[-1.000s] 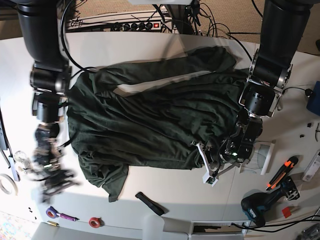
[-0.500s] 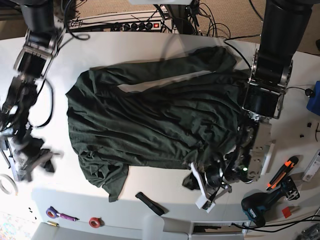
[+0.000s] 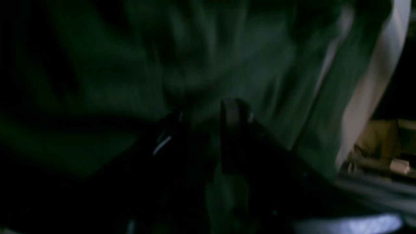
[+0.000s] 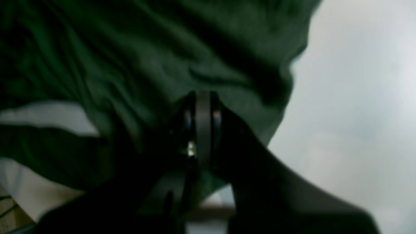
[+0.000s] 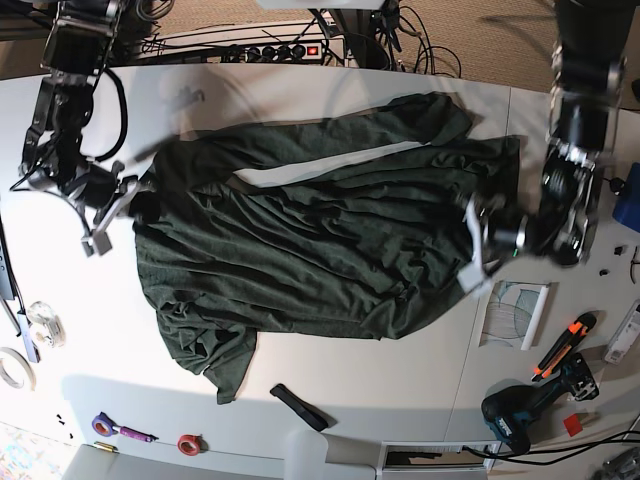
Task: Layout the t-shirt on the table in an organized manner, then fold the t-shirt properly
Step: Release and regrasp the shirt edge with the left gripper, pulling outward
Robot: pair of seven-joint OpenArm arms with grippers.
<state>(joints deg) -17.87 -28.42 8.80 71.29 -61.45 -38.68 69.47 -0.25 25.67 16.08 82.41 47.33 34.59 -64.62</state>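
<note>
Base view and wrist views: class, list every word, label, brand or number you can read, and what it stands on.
None can be read.
The t-shirt shows no print or label.
Any markings on the drill and power strip are too small to read.
Both wrist views are too blurred for lettering.

No writing, brand or number can be read — not on the t-shirt (image 5: 320, 230), not elsewhere.
</note>
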